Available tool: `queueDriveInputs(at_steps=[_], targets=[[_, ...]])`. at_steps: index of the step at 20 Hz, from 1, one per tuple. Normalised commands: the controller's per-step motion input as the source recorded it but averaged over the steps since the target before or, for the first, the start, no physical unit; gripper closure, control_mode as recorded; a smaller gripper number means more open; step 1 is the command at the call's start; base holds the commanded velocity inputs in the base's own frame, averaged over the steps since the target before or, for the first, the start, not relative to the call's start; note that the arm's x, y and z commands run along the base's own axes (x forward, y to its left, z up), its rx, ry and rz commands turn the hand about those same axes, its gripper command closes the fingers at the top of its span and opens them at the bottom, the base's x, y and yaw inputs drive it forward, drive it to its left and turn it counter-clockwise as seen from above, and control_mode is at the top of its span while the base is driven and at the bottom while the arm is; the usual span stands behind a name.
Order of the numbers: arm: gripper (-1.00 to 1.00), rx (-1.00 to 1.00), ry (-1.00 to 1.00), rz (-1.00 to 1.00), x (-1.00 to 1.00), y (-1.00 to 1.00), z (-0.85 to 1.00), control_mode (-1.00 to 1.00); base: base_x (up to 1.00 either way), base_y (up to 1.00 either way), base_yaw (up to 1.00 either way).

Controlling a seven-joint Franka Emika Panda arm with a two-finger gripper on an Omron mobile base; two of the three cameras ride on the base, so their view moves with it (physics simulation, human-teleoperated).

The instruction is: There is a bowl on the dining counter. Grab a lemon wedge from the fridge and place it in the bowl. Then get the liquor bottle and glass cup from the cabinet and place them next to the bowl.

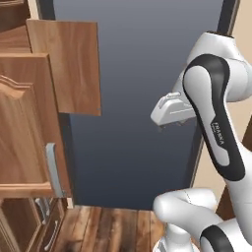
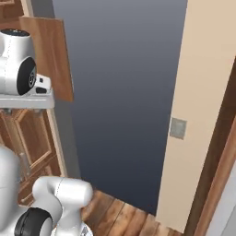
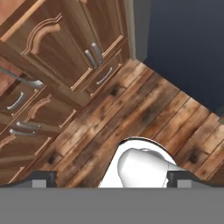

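Fingers (image 3: 112, 178) spread wide above floorboards (image 3: 144, 113); several handles (image 3: 94, 55) on cabinet doors (image 3: 65, 48).

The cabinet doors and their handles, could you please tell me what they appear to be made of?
The cabinet doors look like reddish-brown wood with a smooth finish: grain streaks and raised panel moulding show. The handles look like brushed metal, grey with a dull sheen, though in a rendering painted plastic would look alike.
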Motion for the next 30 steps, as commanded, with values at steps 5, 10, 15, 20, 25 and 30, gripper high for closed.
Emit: queueDriveInputs(at_steps=[5, 10, 15, 20, 25, 30], targets=[[-1.0, 0.0, 0.0, 0.0, 0.0, 0.0, 0.0, 1.0, 1.0, 0.27, 0.32], [-1.0, 0.0, 0.0, 0.0, 0.0, 0.0, 0.0, 1.0, 0.75, 0.32, 0.46], [-1.0, 0.0, 0.0, 0.0, 0.0, 0.0, 0.0, 1.0, 0.33, 0.32, 0.57], [-1.0, 0.0, 0.0, 0.0, 0.0, 0.0, 0.0, 1.0, 0.49, 0.11, 0.58], [-1.0, 0.0, 0.0, 0.0, 0.0, 0.0, 0.0, 1.0, 0.73, -0.03, 0.46], [-1.0, 0.0, 0.0, 0.0, 0.0, 0.0, 0.0, 1.0, 0.68, -0.08, 0.41]])
